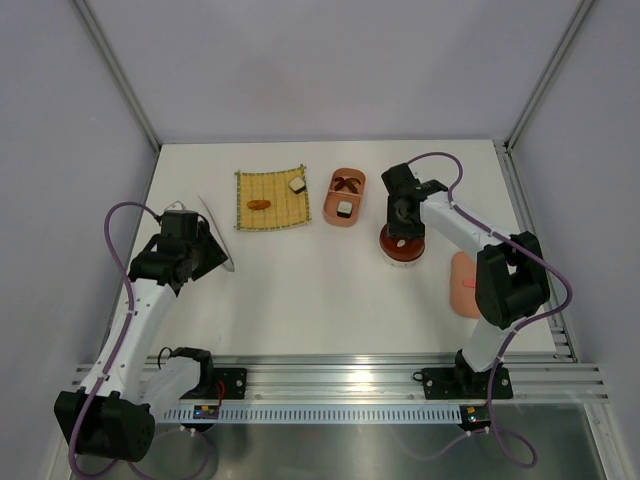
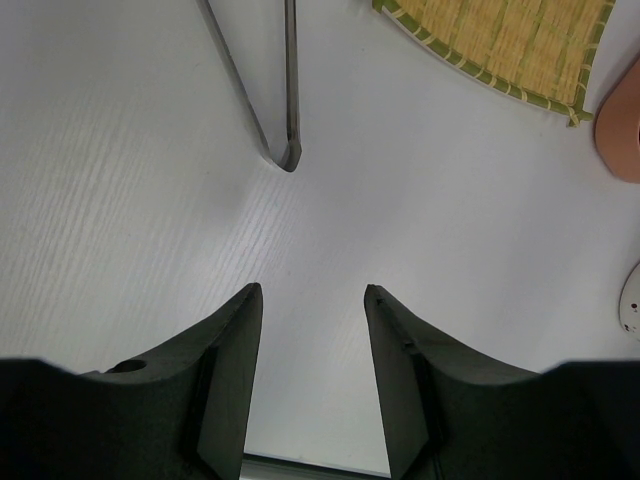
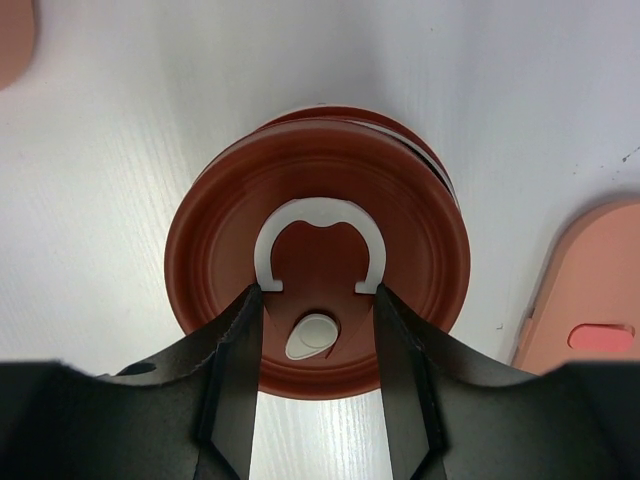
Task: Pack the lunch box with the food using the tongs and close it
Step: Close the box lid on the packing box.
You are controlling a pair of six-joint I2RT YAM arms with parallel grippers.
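The pink lunch box stands open at the table's middle back, with a brown piece and a sushi block of the food inside. An orange lump and another sushi block lie on the yellow mat. The slim white tongs lie flat just ahead of my left gripper, which is open and holds nothing. My right gripper is part shut over a round red lidded container, its fingers gripping the white handle.
The flat pink lid lies to the right of the red container. A white horseshoe handle sits on the red lid. The mat's corner and the lunch box's edge show past the tongs.
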